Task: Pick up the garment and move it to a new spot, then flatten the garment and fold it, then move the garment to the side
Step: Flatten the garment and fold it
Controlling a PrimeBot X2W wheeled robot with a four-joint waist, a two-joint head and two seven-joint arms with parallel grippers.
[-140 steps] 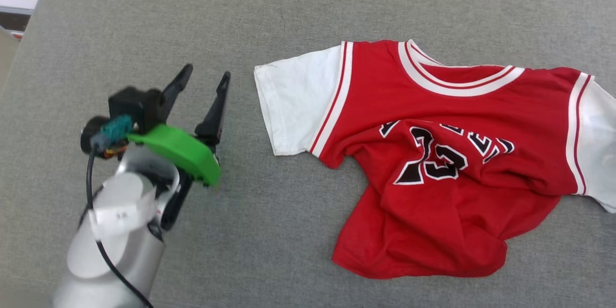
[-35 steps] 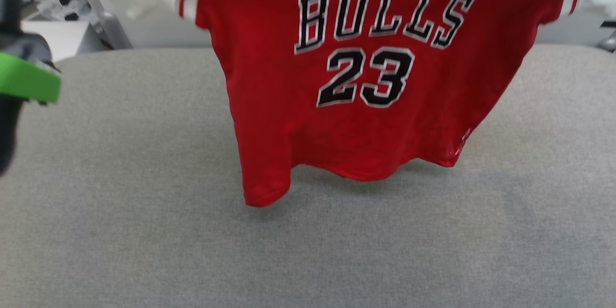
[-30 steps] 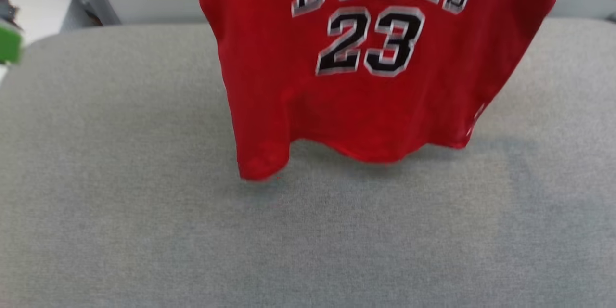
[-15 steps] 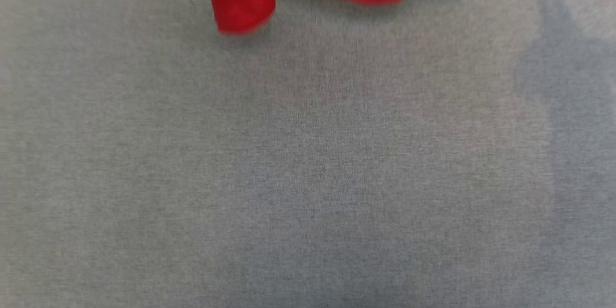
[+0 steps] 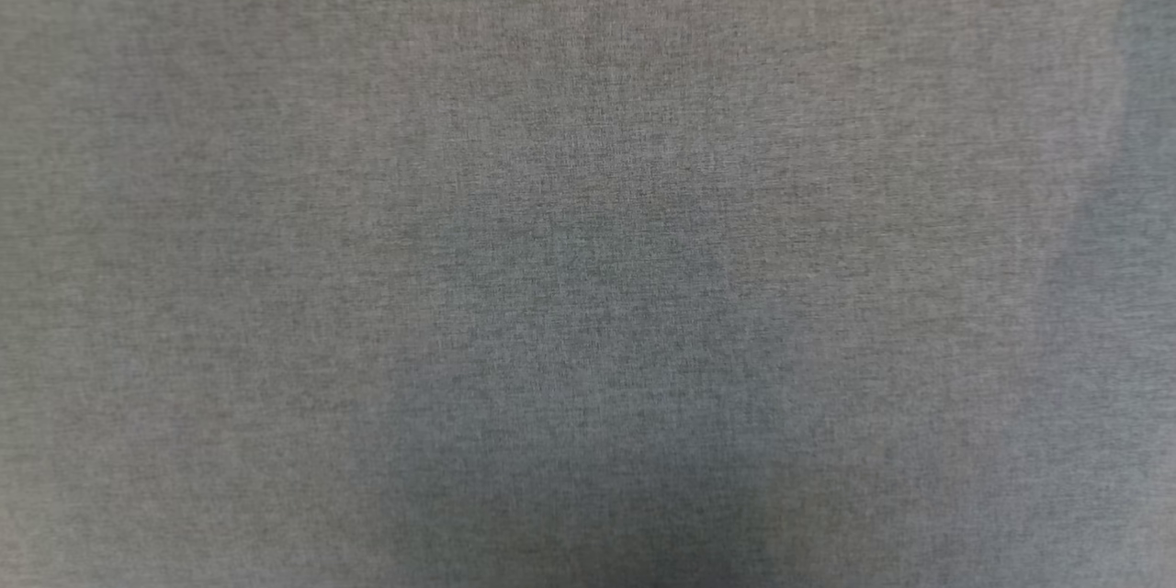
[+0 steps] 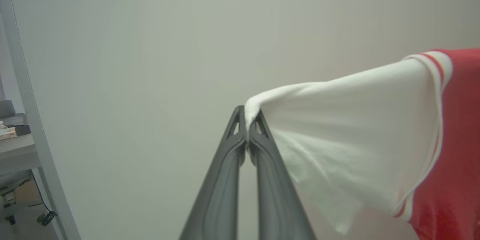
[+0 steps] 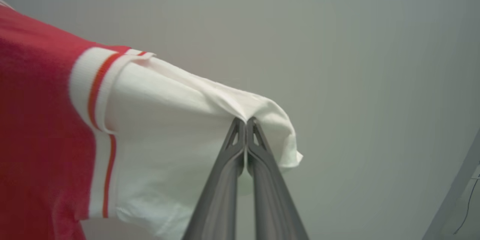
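A: Why grip it by the sleeves?
B: The left gripper point(image 6: 247, 127) pinches one white sleeve's edge, the right gripper point(image 7: 245, 122) the other — so the garment point(image 6: 375, 142) hangs spread between them, aloft before a pale wall point(image 6: 150, 45), likely for laying flat on the grey surface point(image 5: 588, 202).

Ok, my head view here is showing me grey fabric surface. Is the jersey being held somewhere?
Observer: Yes. The left gripper is shut on the garment, pinching the edge of a white sleeve.
Operator: And the other arm?
Observer: The right gripper is shut on the opposite white sleeve.
Operator: Is the shirt bunched up between them?
Observer: Hard to say for the red body, which runs out of both wrist views. Each sleeve is drawn toward the fingertips, with a plain pale wall behind.
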